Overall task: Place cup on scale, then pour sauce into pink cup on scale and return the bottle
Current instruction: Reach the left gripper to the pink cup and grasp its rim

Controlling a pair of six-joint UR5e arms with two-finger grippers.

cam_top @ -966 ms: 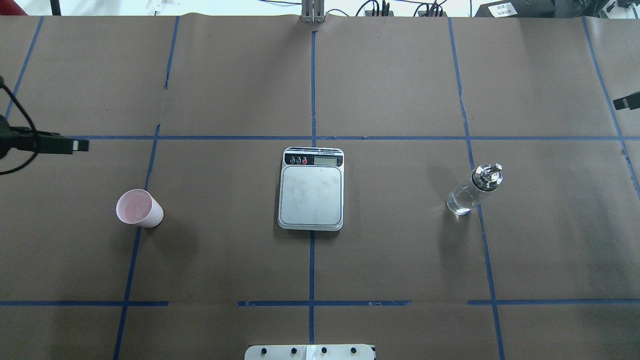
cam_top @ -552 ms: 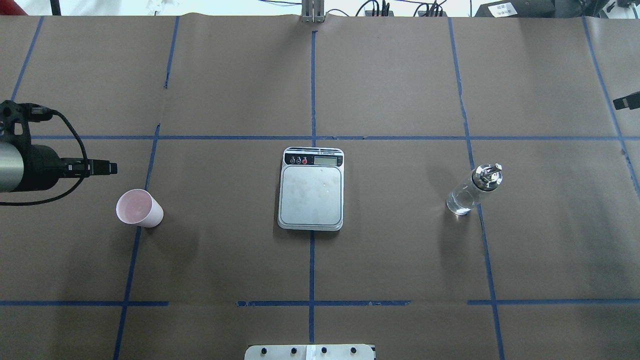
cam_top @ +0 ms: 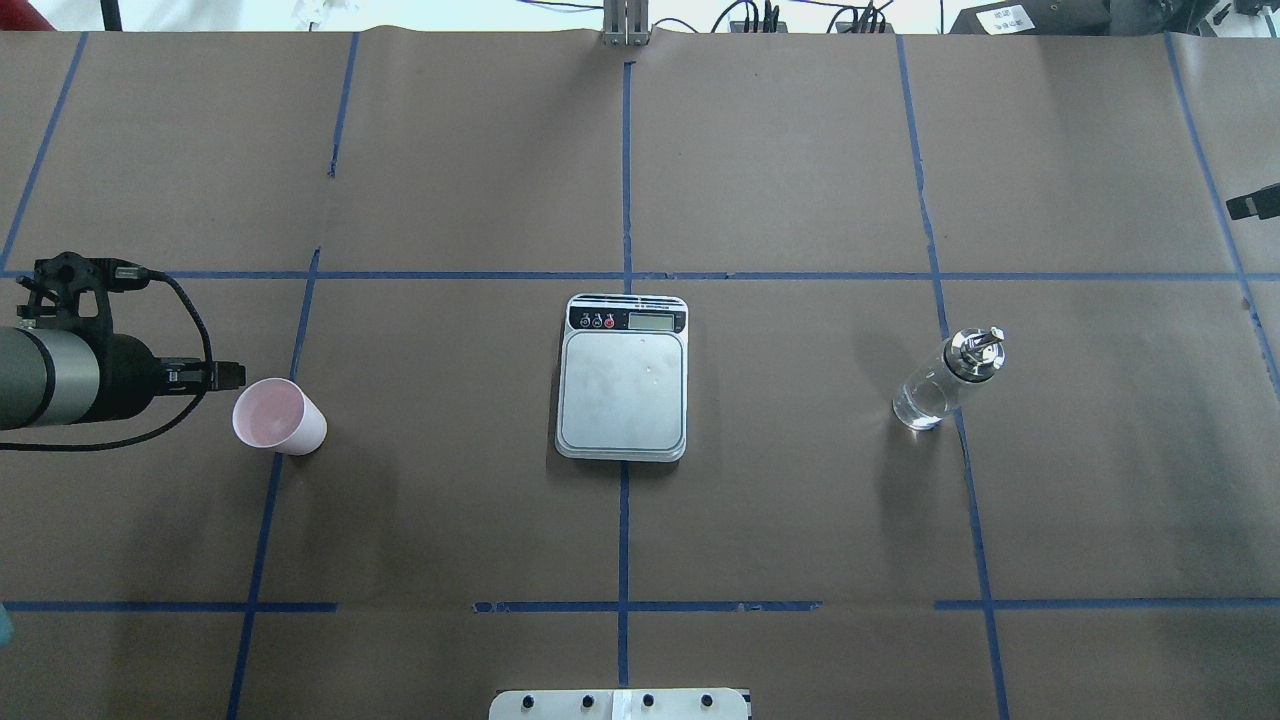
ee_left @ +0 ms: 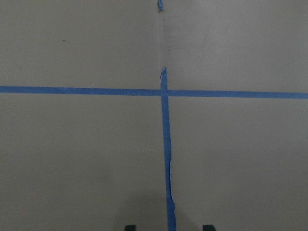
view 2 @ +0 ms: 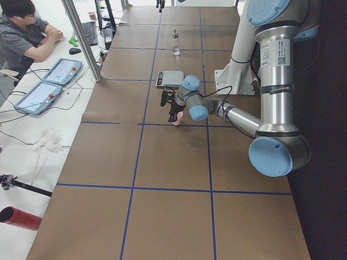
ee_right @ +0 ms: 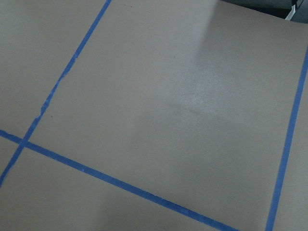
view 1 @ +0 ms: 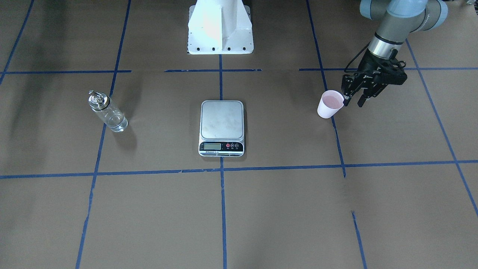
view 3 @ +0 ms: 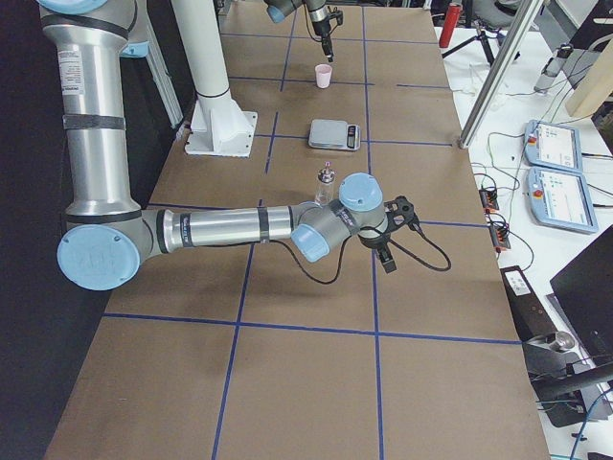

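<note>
Both left gripper (view 1: 353,101) fingers (view 1: 361,101) stand parted just beside the pink cup (view 1: 330,104); the right gripper (view 3: 386,253) state cannot be told.

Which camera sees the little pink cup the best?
The overhead exterior view: the cup looks biggest there, with its inside and side both unblocked. The front-facing view shows it smaller, the two side views show it tiny, and the wrist views miss it.

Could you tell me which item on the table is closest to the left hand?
The pink cup: it stands just beside the open left hand, while the scale and the bottle sit much farther away.
</note>
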